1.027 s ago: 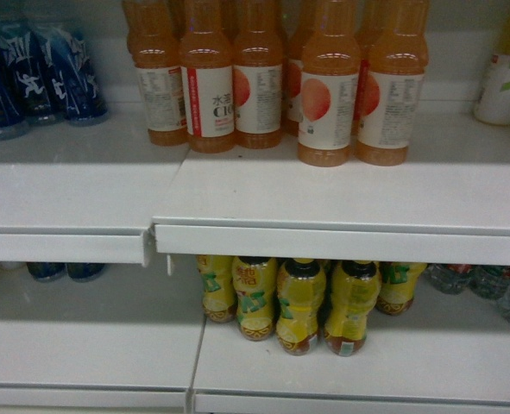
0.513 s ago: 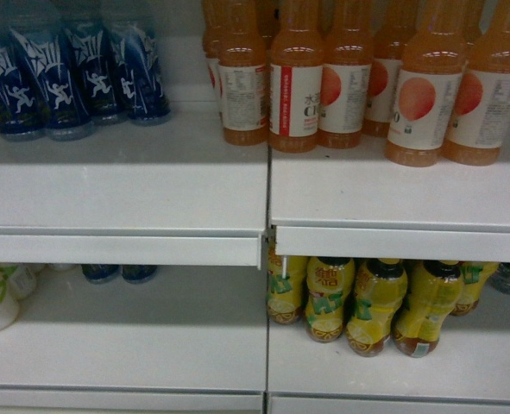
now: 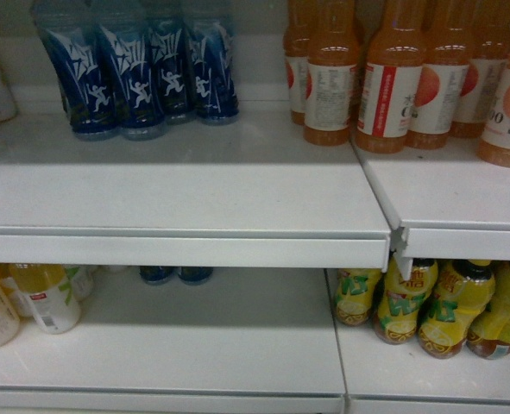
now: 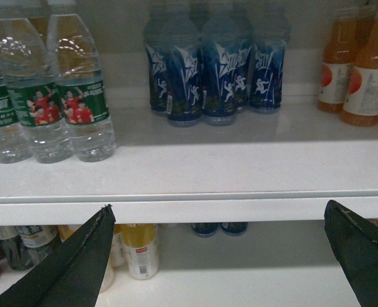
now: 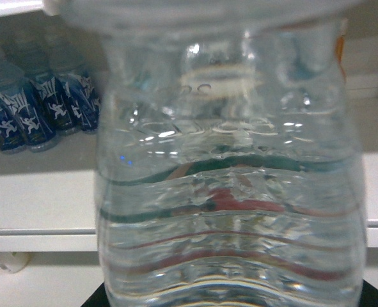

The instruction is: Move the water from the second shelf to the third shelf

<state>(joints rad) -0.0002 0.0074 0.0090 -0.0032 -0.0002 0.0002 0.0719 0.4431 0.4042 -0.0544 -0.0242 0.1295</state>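
A clear ribbed water bottle [image 5: 230, 192] fills the right wrist view, so close that it is blurred. My right gripper [image 5: 236, 299] is shut on it; only black corners of the fingers [image 5: 373, 295] show beside its base. In the left wrist view more water bottles [image 4: 80, 105] with dark green labels stand at the left end of a white shelf [image 4: 240, 167]. My left gripper [image 4: 219, 206] hangs open and empty in front of that shelf's edge, its fingertips far apart. Neither gripper shows in the head view.
Blue sport-drink bottles [image 3: 142, 73] stand at the back of the upper shelf, orange juice bottles [image 3: 393, 86] to their right. Yellow drink bottles [image 3: 436, 306] and white-labelled ones [image 3: 47, 297] stand on the shelf below. The right shelf board [image 3: 462, 241] sits slightly higher than the left.
The head view has swung to the left: the orange and yellow bottles have slid towards the right edge, and the blue bottles now stand near the middle.
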